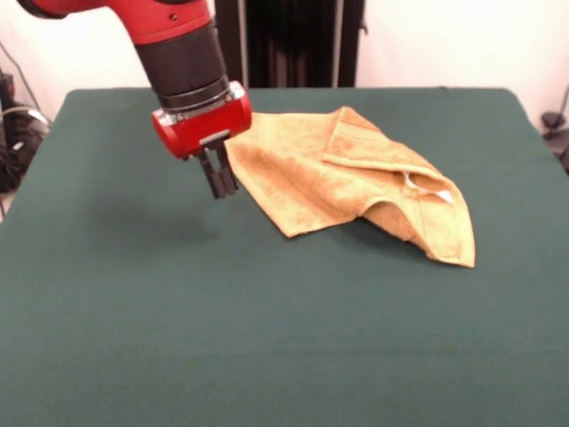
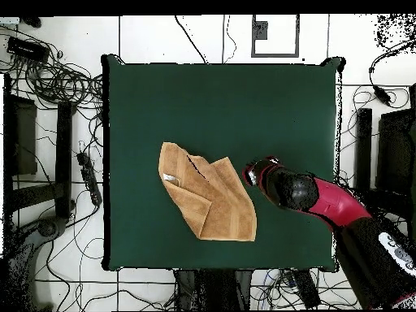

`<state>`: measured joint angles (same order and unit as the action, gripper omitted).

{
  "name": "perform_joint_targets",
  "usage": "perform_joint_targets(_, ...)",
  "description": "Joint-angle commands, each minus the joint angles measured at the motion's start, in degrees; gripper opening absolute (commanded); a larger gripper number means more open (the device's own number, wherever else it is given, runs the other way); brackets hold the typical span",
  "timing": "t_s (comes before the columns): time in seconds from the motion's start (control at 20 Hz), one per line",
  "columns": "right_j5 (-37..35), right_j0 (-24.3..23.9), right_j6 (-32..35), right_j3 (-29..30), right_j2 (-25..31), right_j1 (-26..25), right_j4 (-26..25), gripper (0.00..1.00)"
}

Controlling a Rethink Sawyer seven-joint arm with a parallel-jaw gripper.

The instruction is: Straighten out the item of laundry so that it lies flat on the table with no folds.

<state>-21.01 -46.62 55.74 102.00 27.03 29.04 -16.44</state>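
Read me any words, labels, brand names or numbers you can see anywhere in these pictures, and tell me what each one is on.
None can be read.
Care tag on the towel: a small white patch, any print too small to make out.
Robot arm: a pale mark low on it in the overhead view, too blurred to read.
Gripper and green table: no lettering shows.
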Motion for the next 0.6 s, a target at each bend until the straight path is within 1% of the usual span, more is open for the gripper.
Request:
perform_joint_targets(0.05,-0.94,0.68,2.27,3.98,9.07,-5.99,-0.8,0.0)
perform_joint_targets(0.35,-1.6,-0.6,1.28,4.71,10.6,-6.97,-1.96,0.0)
perform_joint_targets(0.6,-5.81,1.0,0.35,2.92,8.23,-7.76,-2.64,0.0)
